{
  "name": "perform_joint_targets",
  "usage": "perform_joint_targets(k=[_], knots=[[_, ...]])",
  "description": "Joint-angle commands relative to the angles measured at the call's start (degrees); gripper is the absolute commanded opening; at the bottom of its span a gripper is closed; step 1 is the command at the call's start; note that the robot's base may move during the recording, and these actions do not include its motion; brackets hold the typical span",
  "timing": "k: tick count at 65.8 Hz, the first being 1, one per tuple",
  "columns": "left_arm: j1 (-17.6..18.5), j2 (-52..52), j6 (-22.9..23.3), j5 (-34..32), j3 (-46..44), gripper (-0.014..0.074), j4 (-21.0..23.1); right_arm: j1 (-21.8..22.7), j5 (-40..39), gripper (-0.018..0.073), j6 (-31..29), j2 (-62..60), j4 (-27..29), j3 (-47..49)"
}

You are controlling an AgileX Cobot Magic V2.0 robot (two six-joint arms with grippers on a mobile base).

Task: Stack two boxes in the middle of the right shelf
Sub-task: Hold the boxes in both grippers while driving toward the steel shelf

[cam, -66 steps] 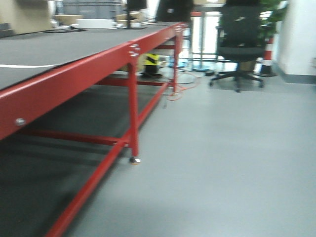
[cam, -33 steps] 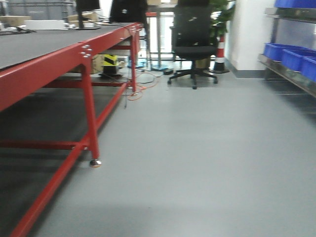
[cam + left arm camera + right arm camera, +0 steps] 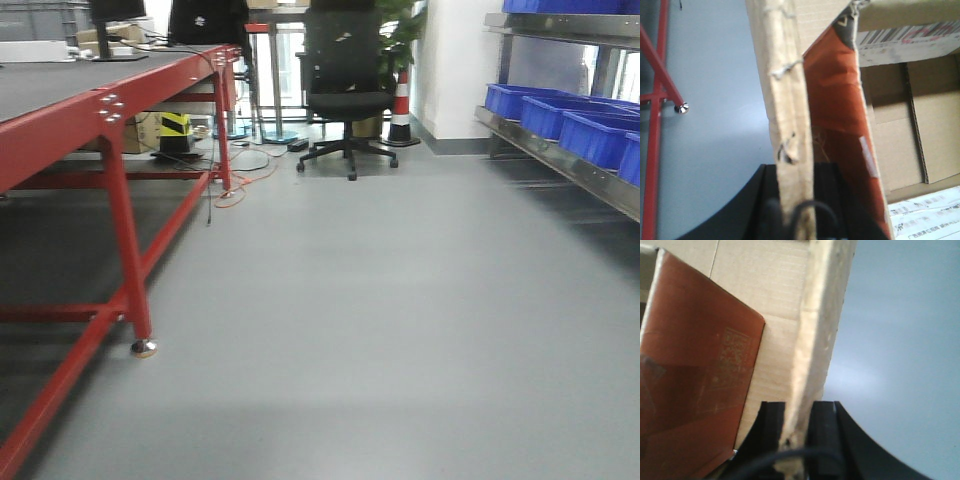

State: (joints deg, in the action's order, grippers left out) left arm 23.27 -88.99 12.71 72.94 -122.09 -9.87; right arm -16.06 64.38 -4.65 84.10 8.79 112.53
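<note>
Red bench point(image 3: 60, 130) fills the left of my front view, its foot on the grey floor point(image 3: 400, 300). Past its far end stands a black chair point(image 3: 345, 90), with a striped cone point(image 3: 402, 100) just beside it. At the far right, blue bins point(image 3: 590, 135) sit on the steel shelf point(image 3: 555, 160), well apart from the bench.

On the left wrist camera, my left fingers point(image 3: 827, 195) are clenched on a box point(image 3: 790, 100) wall seen edge-on, above the floor, with a bench leg off to its left. On the right wrist camera, my right fingers point(image 3: 822, 430) pinch a cardboard box edge; an orange patch point(image 3: 700, 365) lies to its left and the floor to its right. I cannot tell whether both grasp one box.
</note>
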Motion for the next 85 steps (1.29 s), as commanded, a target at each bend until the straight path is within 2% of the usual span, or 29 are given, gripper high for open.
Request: perform_joint_targets(k=[1, 85], knots=[[-0.3, 0.7, -0.1, -3.0, -0.8, -0.0111, 1.1, 0.1, -3.5, -0.0162, -0.8, -0.7, 0.6, 0.8], [-0.3, 0.7, -0.1, -3.0, -0.8, -0.0111, 0.9, 0.1, -3.6, -0.0162, -0.8, -0.8, 0.6, 0.8]])
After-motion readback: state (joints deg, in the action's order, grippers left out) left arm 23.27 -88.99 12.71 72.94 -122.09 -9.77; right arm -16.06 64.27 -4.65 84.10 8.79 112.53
